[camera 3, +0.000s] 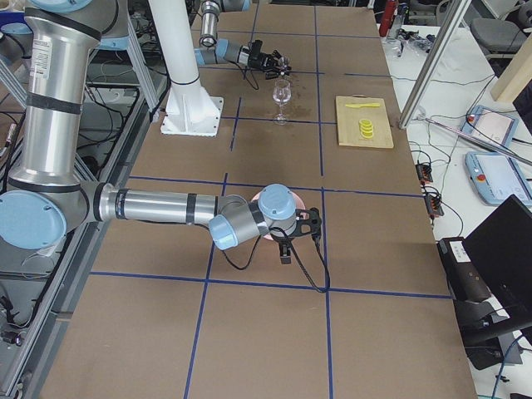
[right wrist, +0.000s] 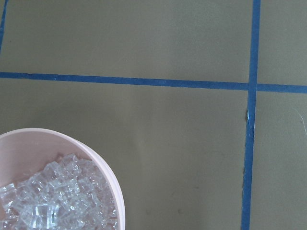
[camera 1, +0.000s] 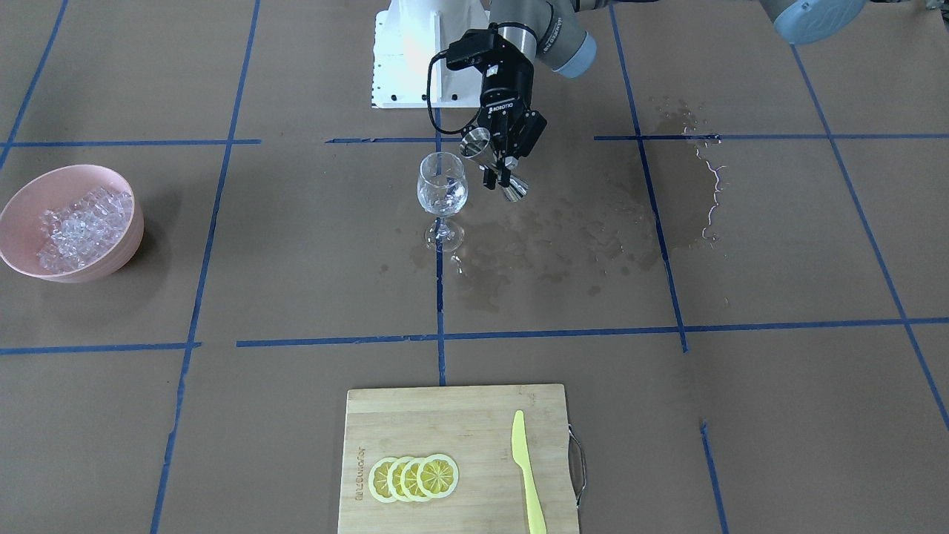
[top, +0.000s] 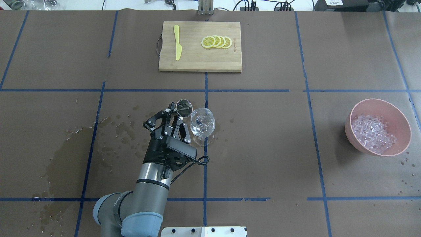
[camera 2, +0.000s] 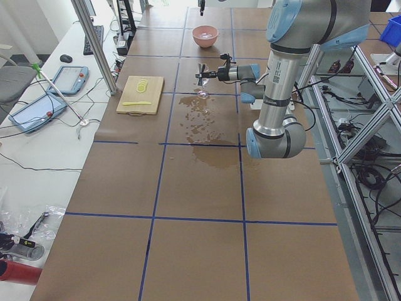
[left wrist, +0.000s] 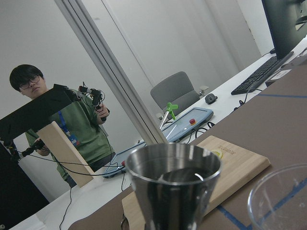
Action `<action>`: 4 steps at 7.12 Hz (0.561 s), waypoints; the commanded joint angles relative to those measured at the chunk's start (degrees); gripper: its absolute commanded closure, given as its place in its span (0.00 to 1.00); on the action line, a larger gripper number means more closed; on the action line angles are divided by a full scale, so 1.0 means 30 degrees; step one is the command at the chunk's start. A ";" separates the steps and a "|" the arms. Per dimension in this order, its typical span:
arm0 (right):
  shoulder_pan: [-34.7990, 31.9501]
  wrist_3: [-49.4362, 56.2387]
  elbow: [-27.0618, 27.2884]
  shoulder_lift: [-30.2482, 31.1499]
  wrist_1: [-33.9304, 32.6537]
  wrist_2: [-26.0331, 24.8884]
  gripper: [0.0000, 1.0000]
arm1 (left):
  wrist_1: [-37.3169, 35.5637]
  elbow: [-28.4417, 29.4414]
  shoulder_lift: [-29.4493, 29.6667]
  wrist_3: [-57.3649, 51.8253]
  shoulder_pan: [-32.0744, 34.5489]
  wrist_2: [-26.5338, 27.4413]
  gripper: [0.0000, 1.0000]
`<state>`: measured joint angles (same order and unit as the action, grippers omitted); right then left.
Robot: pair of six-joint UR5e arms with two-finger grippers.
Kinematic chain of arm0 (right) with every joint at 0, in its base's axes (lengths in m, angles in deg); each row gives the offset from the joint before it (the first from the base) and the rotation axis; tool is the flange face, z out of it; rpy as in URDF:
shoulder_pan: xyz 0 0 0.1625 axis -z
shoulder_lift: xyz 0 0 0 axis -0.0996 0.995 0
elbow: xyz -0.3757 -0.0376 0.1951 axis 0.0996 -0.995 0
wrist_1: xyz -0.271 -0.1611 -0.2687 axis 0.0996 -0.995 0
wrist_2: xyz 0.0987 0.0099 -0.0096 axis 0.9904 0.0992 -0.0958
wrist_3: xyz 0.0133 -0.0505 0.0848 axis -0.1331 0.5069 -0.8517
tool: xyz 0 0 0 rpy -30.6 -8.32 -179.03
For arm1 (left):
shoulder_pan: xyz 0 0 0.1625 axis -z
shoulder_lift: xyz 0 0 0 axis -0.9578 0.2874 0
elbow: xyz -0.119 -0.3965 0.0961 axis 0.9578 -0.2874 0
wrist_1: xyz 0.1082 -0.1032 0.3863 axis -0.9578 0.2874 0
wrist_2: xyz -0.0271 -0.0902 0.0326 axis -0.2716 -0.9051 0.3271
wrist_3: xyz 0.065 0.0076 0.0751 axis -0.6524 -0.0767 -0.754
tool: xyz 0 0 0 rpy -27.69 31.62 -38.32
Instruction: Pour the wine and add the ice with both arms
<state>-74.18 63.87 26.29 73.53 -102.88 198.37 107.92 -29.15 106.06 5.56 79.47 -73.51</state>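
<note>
**Measure tipped at the glass on the left, ice waiting far right**

Farthest left, wet patches [top: 65, 154] darken the tabletop [top: 263, 148], a fair hint that this thin, clear wine sloshes out easily. Next, the left hand [camera 1: 498, 169] is clamped around the waist of a metal measure [top: 184, 108], which is tipped mouth-first toward the stemmed glass [top: 203, 121] just beside it. A little wine [left wrist: 187, 175] seems to sit in the cup. I'd judge the waist the right hold, being narrow, stiff and steady for a slow tilt. The glass stands upright and looks thin, top-heavy and easy to knock.

Well apart to the right, the ice [top: 373, 133] lies heaped in a pink bowl [top: 393, 110]. The cubes look hard and slippery, so pinching flat faces at the top of the heap seems safest. The right hand [camera 3: 285, 249] hangs near the bowl, and I cannot tell whether it is open.
</note>
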 commanded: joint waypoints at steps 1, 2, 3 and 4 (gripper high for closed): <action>0.0033 -0.0006 0.0000 -0.0046 -0.0029 -0.0080 0.00 | -0.0795 0.0000 0.0370 -0.1720 -0.0006 0.0007 1.00; 0.0033 -0.0006 0.0000 -0.0047 -0.0030 -0.0080 0.00 | -0.1899 -0.0029 0.0603 -0.2595 0.0023 0.0007 1.00; 0.0062 -0.0006 -0.0029 -0.0047 -0.0030 -0.0080 0.00 | -0.2345 -0.0030 0.0692 -0.3270 0.0053 0.0007 1.00; 0.0062 -0.0006 0.0000 -0.0047 -0.0001 -0.0080 0.00 | -0.2378 -0.0030 0.0722 -0.4611 0.0111 0.0065 1.00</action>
<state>-74.03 63.86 26.25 73.40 -102.95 198.14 101.67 -29.23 107.98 -4.19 79.63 -73.45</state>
